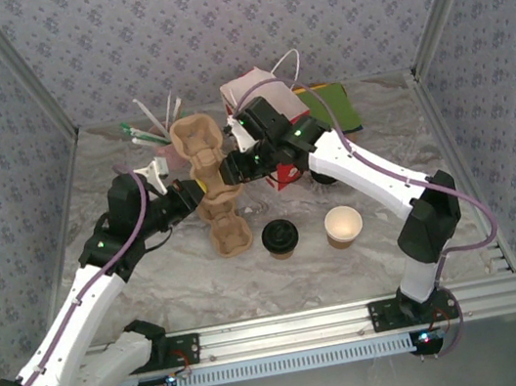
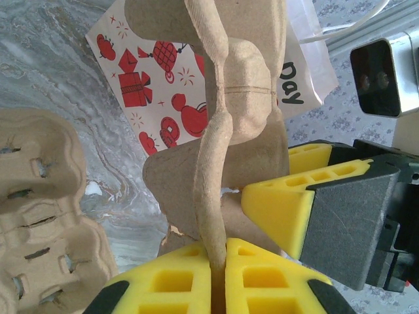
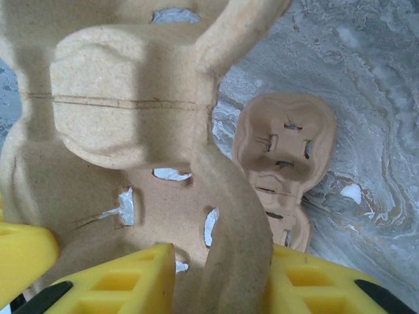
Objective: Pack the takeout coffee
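Left gripper (image 2: 219, 278) is right up in the lens, its yellow fingers clamped tight on the rim of a pulp carrier (image 2: 229, 111) that's lifted off the table (image 1: 216, 294). Right gripper (image 3: 226, 278) straddles the same rim from the other side, but can't tell if it's actually pinching yet. Coffee (image 1: 279, 238) sits lid-on on the table between a second carrier (image 1: 229, 239) and an open cup (image 1: 343, 225), neither gripper touching it.
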You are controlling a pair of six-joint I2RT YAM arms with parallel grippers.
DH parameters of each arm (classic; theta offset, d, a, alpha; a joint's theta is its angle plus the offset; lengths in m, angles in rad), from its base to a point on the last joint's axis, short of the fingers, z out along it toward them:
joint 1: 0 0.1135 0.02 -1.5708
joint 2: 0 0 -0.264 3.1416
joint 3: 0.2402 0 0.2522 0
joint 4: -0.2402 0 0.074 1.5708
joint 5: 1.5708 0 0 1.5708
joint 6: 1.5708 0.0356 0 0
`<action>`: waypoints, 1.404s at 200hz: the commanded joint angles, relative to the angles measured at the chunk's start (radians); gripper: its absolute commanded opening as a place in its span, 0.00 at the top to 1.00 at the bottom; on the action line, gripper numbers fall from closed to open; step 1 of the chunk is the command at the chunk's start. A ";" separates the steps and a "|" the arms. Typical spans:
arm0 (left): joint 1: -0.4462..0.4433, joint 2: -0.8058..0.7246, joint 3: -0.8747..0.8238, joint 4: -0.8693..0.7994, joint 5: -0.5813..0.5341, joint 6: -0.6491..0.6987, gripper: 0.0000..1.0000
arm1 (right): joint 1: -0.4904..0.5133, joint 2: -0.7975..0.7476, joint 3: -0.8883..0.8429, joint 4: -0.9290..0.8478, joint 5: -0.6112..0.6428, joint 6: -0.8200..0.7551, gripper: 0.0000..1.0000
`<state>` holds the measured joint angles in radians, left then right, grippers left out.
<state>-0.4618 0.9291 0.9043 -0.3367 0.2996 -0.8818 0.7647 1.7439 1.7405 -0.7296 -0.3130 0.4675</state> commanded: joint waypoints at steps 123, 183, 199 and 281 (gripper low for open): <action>0.005 -0.016 -0.005 0.047 0.021 0.001 0.77 | 0.001 0.012 0.029 -0.029 0.007 0.003 0.84; 0.005 -0.015 0.027 0.000 -0.005 0.033 0.55 | -0.023 -0.030 -0.014 0.008 -0.013 0.023 0.88; 0.007 -0.014 0.037 -0.009 -0.008 0.041 0.52 | -0.027 -0.041 -0.022 0.012 -0.010 0.025 0.88; 0.023 0.002 0.077 -0.038 -0.009 0.063 0.46 | -0.065 -0.087 -0.031 0.005 -0.009 0.025 0.90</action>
<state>-0.4511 0.9306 0.9291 -0.3576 0.2951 -0.8482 0.7132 1.7054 1.7172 -0.7212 -0.3222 0.4831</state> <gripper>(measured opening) 0.542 0.095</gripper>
